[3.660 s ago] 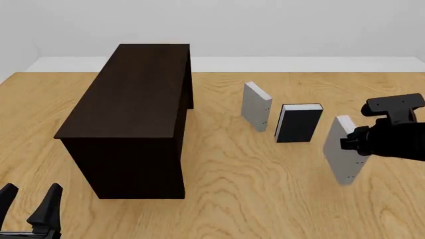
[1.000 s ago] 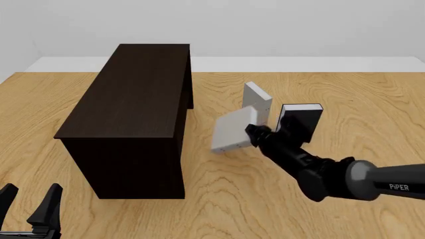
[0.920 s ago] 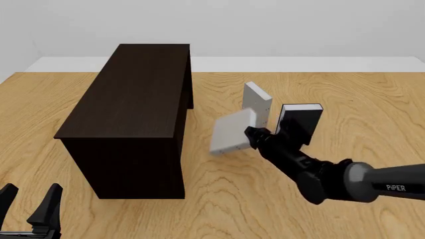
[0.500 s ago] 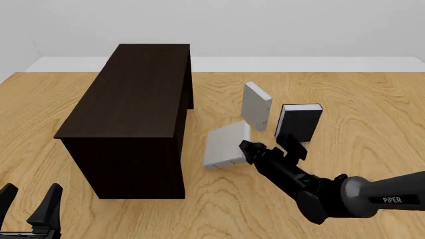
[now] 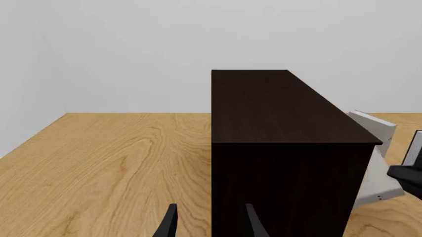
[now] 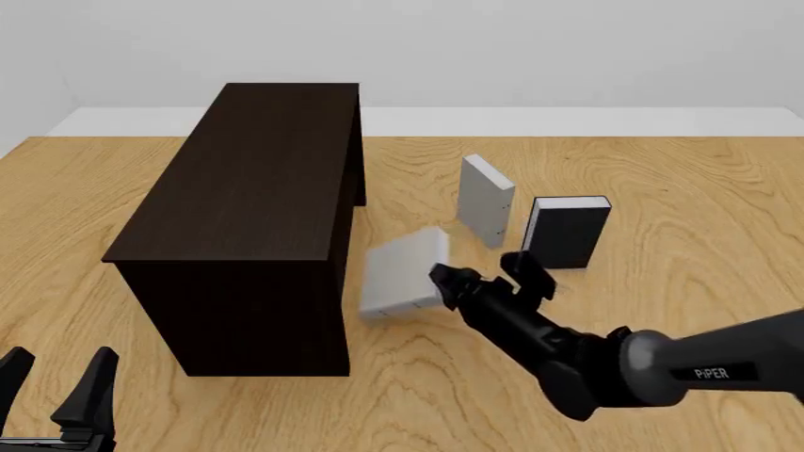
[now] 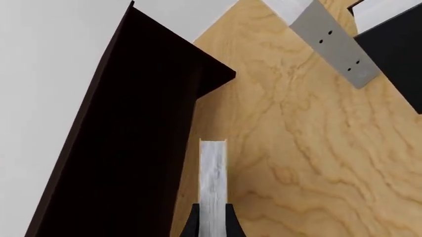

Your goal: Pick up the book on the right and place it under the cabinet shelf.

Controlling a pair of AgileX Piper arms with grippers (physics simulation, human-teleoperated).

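Note:
My right gripper [image 6: 442, 282] is shut on the light grey book [image 6: 402, 273] and holds it tilted, low over the table, close to the right side of the dark cabinet shelf [image 6: 251, 217]. In the right wrist view the book [image 7: 212, 182] shows edge-on between the fingertips, beside the cabinet's recessed side [image 7: 125, 148]. In the left wrist view the book [image 5: 379, 180] shows past the cabinet [image 5: 283, 148]. My left gripper [image 6: 56, 395] is open and empty at the near left corner; its fingertips [image 5: 168, 224] show in the left wrist view.
A second light grey book [image 6: 484, 200] stands upright right of the cabinet, with a black-covered book [image 6: 566, 231] beside it. Both also show in the right wrist view, the grey one [image 7: 323, 39] and the black one [image 7: 396, 44]. The wooden table [image 6: 703, 207] stretches right.
My right gripper has carried the grey book from the right side leftward and down, tilting it, until it is close beside the cabinet. The left arm has not moved.

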